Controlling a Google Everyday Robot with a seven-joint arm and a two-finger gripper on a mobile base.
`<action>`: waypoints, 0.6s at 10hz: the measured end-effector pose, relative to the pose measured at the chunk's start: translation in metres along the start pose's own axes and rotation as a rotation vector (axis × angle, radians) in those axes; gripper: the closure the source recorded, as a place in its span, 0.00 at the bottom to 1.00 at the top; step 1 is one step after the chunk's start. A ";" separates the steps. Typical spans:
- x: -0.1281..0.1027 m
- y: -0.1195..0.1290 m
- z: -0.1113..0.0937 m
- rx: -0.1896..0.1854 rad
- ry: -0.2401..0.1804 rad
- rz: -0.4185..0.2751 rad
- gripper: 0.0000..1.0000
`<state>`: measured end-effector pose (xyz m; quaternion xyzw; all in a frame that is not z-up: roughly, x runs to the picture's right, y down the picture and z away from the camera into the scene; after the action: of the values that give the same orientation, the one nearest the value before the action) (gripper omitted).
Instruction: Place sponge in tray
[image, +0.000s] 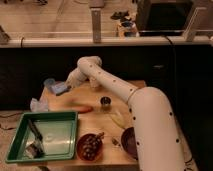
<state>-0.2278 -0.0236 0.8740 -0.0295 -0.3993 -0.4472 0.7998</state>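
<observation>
A single high camera at the near side looks down across the whole bench (62, 104), with the pincer (67, 85) at its far left.

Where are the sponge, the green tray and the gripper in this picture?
sponge (58, 90), camera view, on its blue top face.
green tray (56, 136), camera view, on its bare floor.
gripper (66, 86), camera view, on its tip, close beside the sponge, beyond the green tray.
</observation>
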 end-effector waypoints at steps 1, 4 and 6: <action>-0.017 -0.006 -0.007 0.000 -0.034 -0.119 1.00; -0.048 -0.007 -0.019 0.007 -0.116 -0.350 1.00; -0.082 -0.006 -0.025 0.048 -0.203 -0.603 1.00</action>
<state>-0.2395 0.0196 0.8007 0.0645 -0.4783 -0.6493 0.5877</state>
